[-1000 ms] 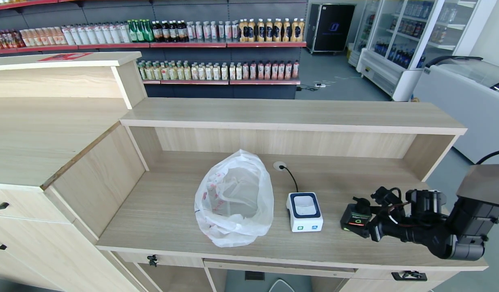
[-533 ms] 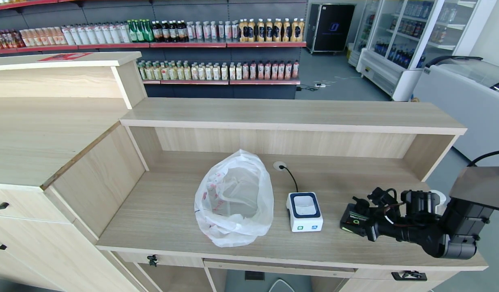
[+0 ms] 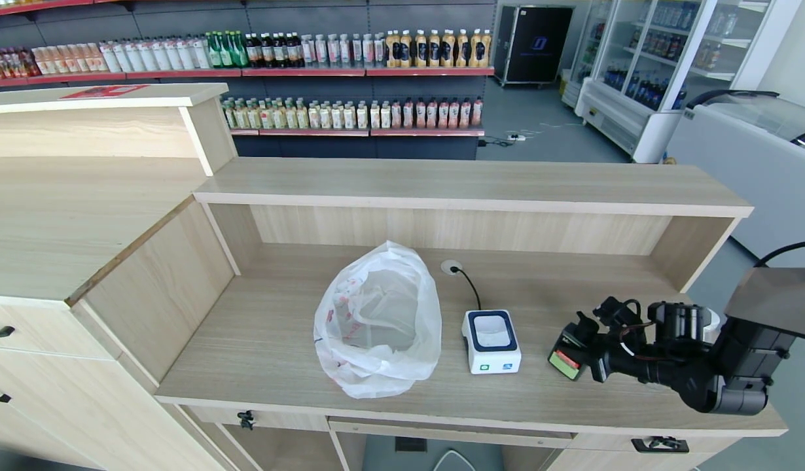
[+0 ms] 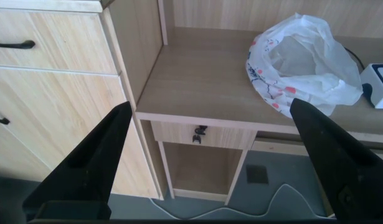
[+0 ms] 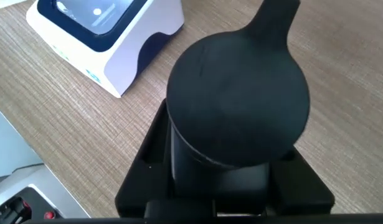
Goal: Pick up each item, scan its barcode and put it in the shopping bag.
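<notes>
A small black item (image 3: 568, 356) with a red and green label hangs just above the counter, right of the scanner; my right gripper (image 3: 578, 341) is shut on it. In the right wrist view the item (image 5: 238, 118) is a dark rounded mass close to the camera. The white scanner (image 3: 491, 340) with a dark blue window stands mid-counter, also seen as the scanner (image 5: 104, 37). To its left the white plastic shopping bag (image 3: 376, 320) stands with its mouth open. My left gripper (image 4: 210, 106) is open, high before the counter's left front, with the bag (image 4: 303, 62) beyond it.
The wooden counter (image 3: 258, 353) has a raised back ledge and a slanted side wall on the left. A black cable (image 3: 471, 288) runs from the scanner to a hole in the counter. Drawers (image 4: 54, 56) sit to the left. Shelves of bottles stand far behind.
My right gripper has closed on the black item; its label faces down and toward the scanner. The arm has moved slightly toward the scanner. Bag and scanner have not moved.
</notes>
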Controlling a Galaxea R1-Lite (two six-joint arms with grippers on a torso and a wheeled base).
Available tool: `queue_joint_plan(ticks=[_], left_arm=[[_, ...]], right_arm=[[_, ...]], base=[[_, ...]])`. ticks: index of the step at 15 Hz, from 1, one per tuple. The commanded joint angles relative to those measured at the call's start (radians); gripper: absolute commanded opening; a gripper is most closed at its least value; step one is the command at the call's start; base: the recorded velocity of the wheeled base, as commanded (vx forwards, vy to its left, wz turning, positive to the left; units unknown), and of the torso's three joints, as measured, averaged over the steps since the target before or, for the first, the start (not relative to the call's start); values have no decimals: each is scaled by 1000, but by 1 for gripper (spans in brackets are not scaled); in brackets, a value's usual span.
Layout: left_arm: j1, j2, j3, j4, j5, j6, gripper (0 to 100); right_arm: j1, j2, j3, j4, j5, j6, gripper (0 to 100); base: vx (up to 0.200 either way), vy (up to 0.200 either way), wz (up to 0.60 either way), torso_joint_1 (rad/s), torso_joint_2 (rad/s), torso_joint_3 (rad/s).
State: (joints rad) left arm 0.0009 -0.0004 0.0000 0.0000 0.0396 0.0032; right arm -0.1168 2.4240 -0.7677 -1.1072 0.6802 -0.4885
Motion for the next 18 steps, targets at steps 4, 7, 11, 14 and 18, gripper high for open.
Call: queue_joint_plan(ticks=[4, 7, 11, 14, 18], left_arm=[[1, 0, 0, 0, 0, 0, 100], [1, 0, 0, 0, 0, 0, 100], [1, 0, 0, 0, 0, 0, 100], [1, 0, 0, 0, 0, 0, 100], [1, 0, 0, 0, 0, 0, 100]], right_arm=[[14, -255, 90, -3, 21, -48, 0], [36, -407, 60, -52, 47, -137, 0], [120, -758, 111, -56, 16, -410, 0], [178, -974, 188, -45, -18, -567, 0], [292, -1178, 248, 147, 36, -868, 0]], base=[[0, 0, 0, 0, 0, 0], [0, 0, 0, 0, 0, 0], [0, 0, 0, 0, 0, 0], [0, 0, 0, 0, 0, 0], [0, 0, 0, 0, 0, 0]])
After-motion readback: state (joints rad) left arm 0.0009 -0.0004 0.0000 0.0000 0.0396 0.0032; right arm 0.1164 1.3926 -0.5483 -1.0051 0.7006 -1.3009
